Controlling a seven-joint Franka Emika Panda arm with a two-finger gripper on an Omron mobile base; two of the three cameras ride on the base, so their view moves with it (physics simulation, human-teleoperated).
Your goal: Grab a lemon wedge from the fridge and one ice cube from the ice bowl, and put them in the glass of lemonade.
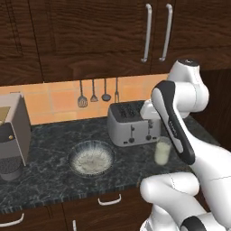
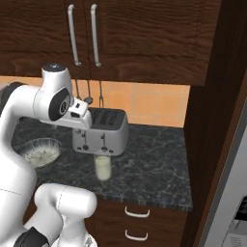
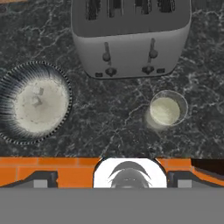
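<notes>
Fingertips of mine, two dark ones (image 3: 46, 178), stand spread wide at the bottom of the hand view, grasping nothing; my gripper (image 3: 112, 179) looks straight down at the black marble counter (image 3: 113, 127).

Below me stands one small clear glass of lemonade (image 3: 168, 108), filled with pale yellowish-white liquid, upright just in front of one silver four-slot toaster (image 3: 130, 37). To the side of the glass, apart from it, sits one wide shallow ice bowl (image 3: 33, 103), grey-blue speckled with a whitish inside. I make out pale lumps in it, but they blur into the lining and I cannot count them.

In the left base view my white arm crosses in front of the toaster's right end and the glass sits just beside my forearm. One grey coffee machine (image 1: 12, 135) is cut off at the left edge there. Four dark utensils (image 1: 93, 92) hang on the orange tiled wall beneath dark wooden cabinets (image 1: 90, 36) with two long handles. The light-grey fridge (image 2: 230, 202) shows as a sliver at the right edge of the right base view.
</notes>
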